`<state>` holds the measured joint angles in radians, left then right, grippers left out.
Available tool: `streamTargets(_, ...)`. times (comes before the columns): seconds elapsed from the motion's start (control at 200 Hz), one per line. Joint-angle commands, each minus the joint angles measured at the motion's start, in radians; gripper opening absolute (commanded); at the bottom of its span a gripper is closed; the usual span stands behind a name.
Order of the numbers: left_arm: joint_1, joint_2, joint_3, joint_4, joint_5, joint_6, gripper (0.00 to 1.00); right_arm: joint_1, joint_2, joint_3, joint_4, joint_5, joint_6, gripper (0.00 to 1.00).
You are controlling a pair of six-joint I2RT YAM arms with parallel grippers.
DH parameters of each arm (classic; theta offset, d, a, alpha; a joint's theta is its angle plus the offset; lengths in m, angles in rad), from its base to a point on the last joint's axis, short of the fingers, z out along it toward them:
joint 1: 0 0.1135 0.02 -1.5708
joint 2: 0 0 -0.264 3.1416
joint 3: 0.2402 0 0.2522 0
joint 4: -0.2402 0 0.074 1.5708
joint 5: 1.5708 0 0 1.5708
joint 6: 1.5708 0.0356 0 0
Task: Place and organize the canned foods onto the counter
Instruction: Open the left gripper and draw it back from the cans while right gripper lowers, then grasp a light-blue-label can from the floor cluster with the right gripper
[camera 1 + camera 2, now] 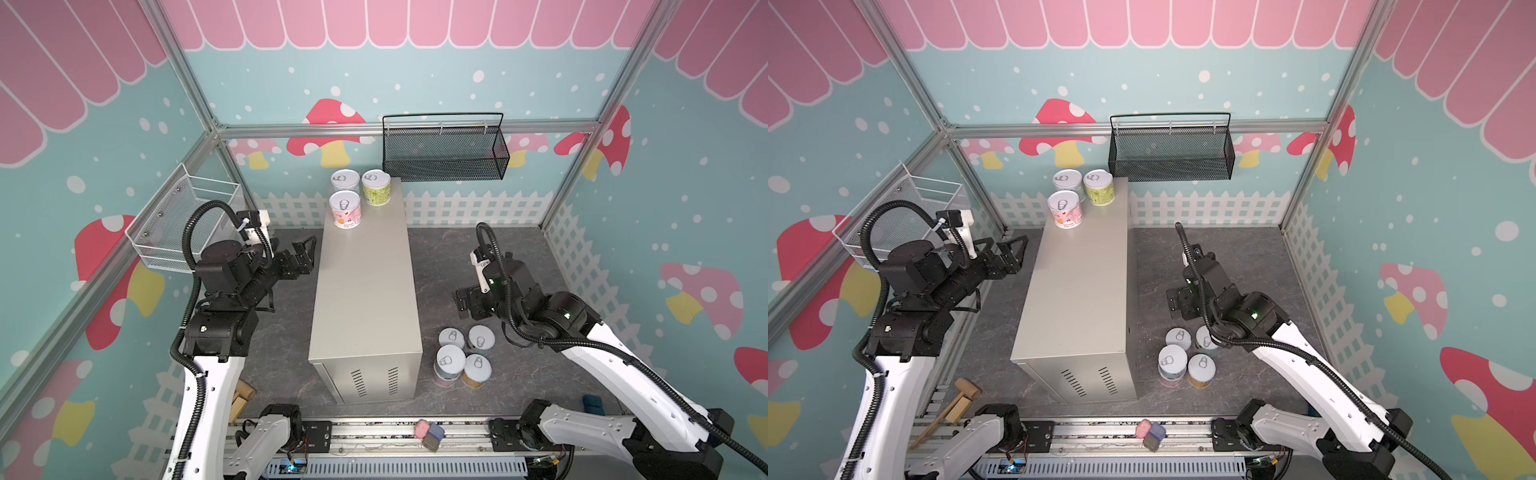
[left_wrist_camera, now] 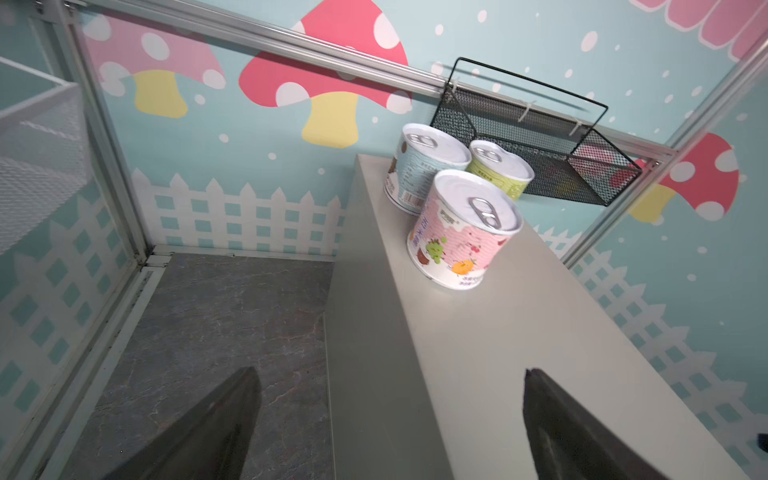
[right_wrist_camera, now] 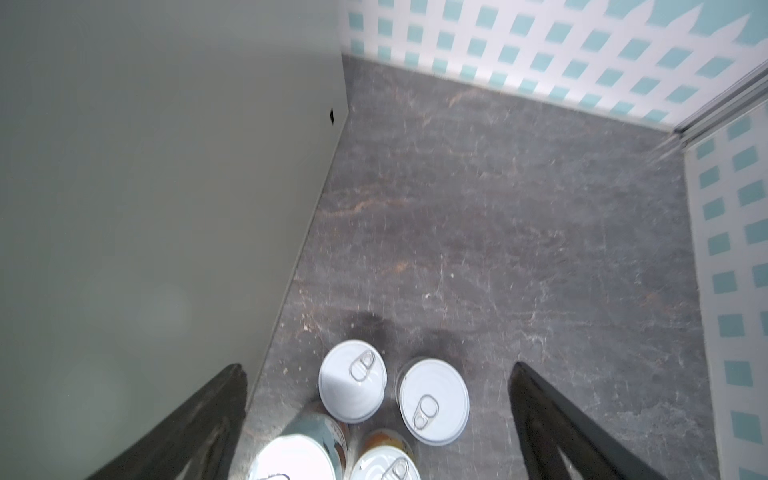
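both claws released, empty. left gripper (image 2: 390, 369) idles beside the counter (image 1: 365, 291); three cans (image 1: 345, 208) crowd its far end, leaving room. i hover the right gripper (image 3: 378, 365) by four floor cans (image 1: 450, 361), next to pick.

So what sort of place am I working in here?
Probably a staged robot test cell, dressed as a toy shop or kitchen: printed mushroom-and-fence wall panels on an aluminium frame, a metal box serving as counter, and a black mesh basket hung up behind.
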<state>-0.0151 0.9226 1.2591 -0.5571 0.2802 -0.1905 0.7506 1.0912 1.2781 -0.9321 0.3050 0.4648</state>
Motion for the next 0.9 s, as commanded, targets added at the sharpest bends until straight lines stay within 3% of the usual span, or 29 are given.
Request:
streamTargets(0.0, -0.017, -0.016, -0.047, 0.003, 0.163, 0.034, 0.99, -0.003, -0.041, -0.095, -0.085, -0.147, 0.02, 1.0)
streamTargets(0.32, -0.017, -0.067, -0.1, 0.05, 0.252, 0.039, 0.99, 0.022, -0.181, -0.384, 0.03, -0.413, 0.072, 0.99)
streamTargets(0.595, -0.018, -0.071, -0.118, 0.074, 0.27, 0.034, 0.99, 0.124, -0.252, -0.519, 0.157, -0.361, 0.14, 0.99)
streamTargets(0.725, -0.017, -0.077, -0.129, 0.092, 0.277, 0.033, 0.99, 0.175, -0.214, -0.543, 0.196, -0.326, 0.152, 0.99)
streamTargets(0.896, -0.017, -0.074, -0.133, 0.098, 0.28, 0.03, 0.99, 0.246, -0.143, -0.536, 0.192, -0.195, 0.212, 0.99)
